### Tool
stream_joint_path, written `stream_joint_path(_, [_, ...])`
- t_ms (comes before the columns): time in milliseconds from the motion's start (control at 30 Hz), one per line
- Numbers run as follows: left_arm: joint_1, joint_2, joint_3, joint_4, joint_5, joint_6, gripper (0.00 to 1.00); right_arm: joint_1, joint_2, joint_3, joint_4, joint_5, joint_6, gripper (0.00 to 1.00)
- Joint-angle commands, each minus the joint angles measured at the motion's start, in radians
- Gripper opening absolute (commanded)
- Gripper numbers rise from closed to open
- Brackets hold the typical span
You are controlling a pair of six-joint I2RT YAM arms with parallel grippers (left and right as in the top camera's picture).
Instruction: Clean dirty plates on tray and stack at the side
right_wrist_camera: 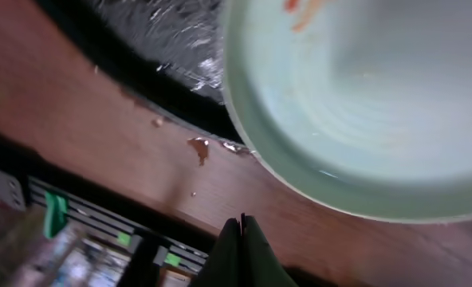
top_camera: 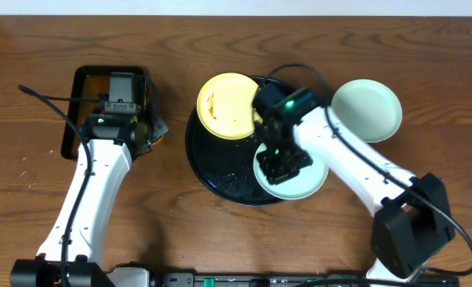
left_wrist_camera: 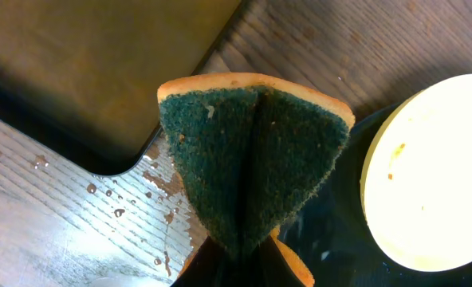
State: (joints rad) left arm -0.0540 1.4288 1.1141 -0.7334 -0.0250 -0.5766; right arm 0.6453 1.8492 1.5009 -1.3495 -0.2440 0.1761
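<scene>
Yellow plate (top_camera: 230, 108) sauce-smeared, mint plate (top_camera: 308, 185) overhanging black tray (top_camera: 212, 167)

Pastels against black and brown
Yellow plate (top_camera: 230, 105) smeared orange-brown; mint plates (top_camera: 367, 109); black tray (top_camera: 200, 163); green, orange-backed sponge (left_wrist_camera: 252, 159); brown wood-grain tabletop (top_camera: 427, 48).

The overhead camera looks straight down on the whole table (top_camera: 29, 48). The left wrist camera looks down closely at the left part, between the rectangular tray (left_wrist_camera: 76, 64) and the yellow plate (left_wrist_camera: 427, 175). The right wrist camera, closer and blurred, faces the mint plate (right_wrist_camera: 363, 104) at its near rim; both plates also show from overhead.
</scene>
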Motion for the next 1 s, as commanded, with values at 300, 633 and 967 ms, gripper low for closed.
stream_joint_path(300, [0.004, -0.003, -0.011, 0.001, -0.001, -0.005, 0.08, 0.082, 0.010, -0.203, 0.257, 0.117, 0.047, 0.02])
stream_joint_path(633, [0.004, -0.003, -0.011, 0.001, -0.001, -0.004, 0.08, 0.045, 0.010, -0.255, 0.333, 0.031, 0.047, 0.01])
stream_joint_path(967, [0.004, -0.003, -0.011, 0.001, -0.001, -0.004, 0.08, 0.094, 0.010, -0.261, 0.310, -0.038, -0.044, 0.01])
